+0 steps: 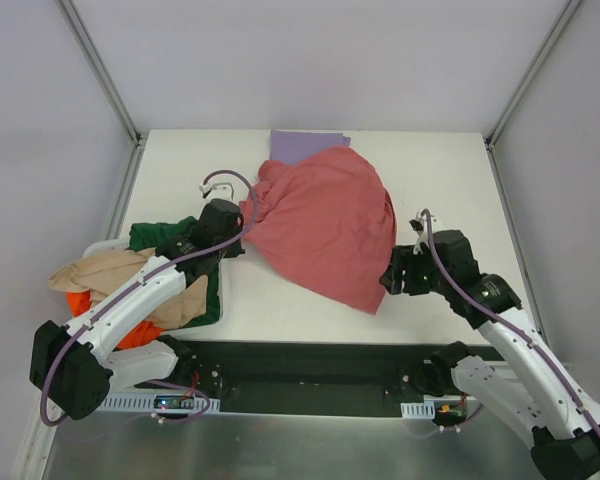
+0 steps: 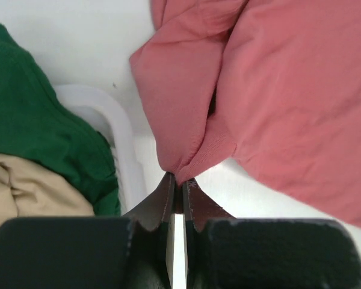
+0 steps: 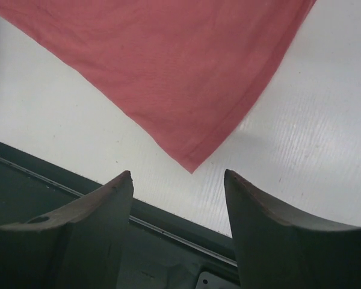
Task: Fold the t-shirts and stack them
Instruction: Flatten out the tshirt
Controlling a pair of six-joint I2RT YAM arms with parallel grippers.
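A salmon-red t-shirt (image 1: 325,225) lies crumpled in the middle of the table. My left gripper (image 1: 242,243) is shut on a fold of its left edge (image 2: 186,162). My right gripper (image 1: 388,282) is open and empty just right of the shirt's near corner (image 3: 192,165), which lies between and ahead of its fingers. A folded lavender shirt (image 1: 302,145) lies at the back, partly under the red one. A green shirt (image 1: 165,238), a tan one (image 1: 105,272) and an orange one (image 1: 80,302) are piled in a white basket (image 2: 123,135) at the left.
The table's dark front rail (image 1: 310,375) runs below the shirt, close under my right gripper (image 3: 179,174). Frame posts stand at the back corners (image 1: 100,70).
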